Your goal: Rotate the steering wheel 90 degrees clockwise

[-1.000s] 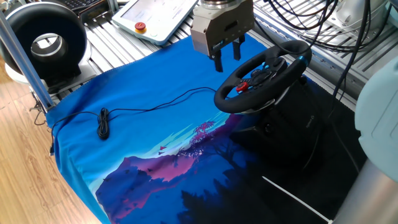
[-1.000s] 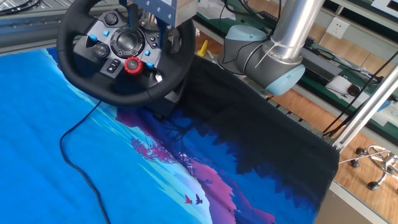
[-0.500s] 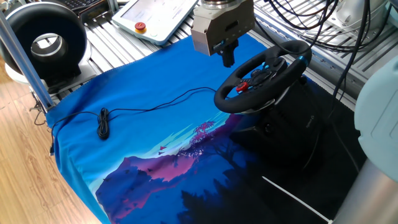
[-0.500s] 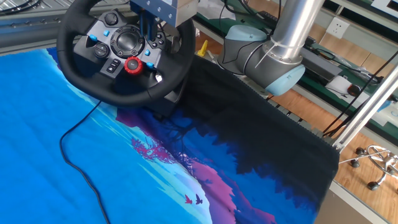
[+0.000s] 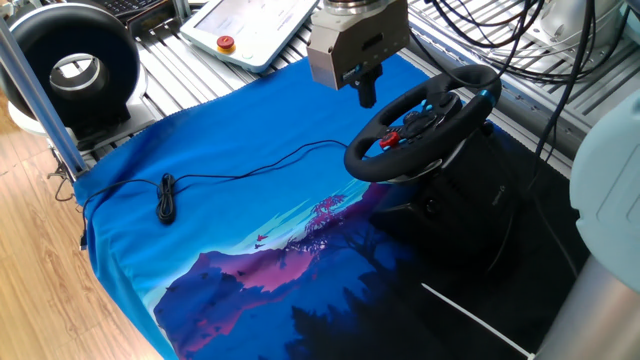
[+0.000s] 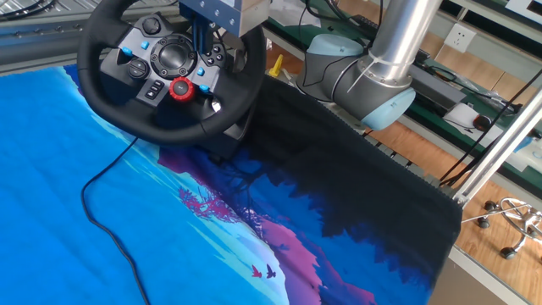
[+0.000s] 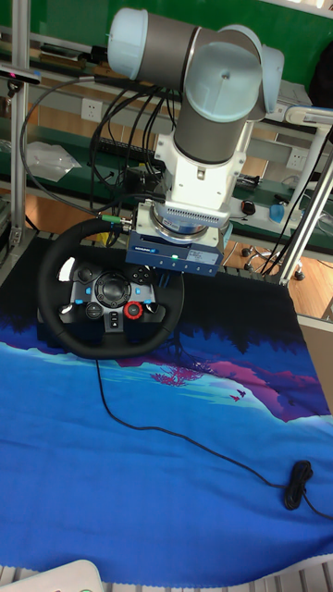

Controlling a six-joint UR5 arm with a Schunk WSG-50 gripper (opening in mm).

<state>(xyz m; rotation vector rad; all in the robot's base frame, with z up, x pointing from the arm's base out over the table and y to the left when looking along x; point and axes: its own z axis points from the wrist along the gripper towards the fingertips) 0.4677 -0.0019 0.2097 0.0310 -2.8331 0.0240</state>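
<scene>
**One fixed view: fingers pinched together beside the wheel's rim**

The biggest thing here is the surface (image 5: 230, 215), draped in a blue printed cloth that turns black toward my arm's side. On it, on the dark part, sits the steering wheel (image 5: 425, 125), tilted on its black base, its red knob (image 6: 179, 88) and blue buttons facing away from my arm. A thin black cable (image 5: 240, 170) trails off across the cloth.

My fingers (image 5: 366, 88) hang pressed narrow, nothing between them, just beside the rim's upper edge. In the other fixed view they stand in front of the hub; whether they touch the wheel I cannot tell.

I judge this the approach step: the wheel looks unturned. Next I need firm contact against the rim or a spoke, then a steady push clockwise through a quarter turn.
</scene>
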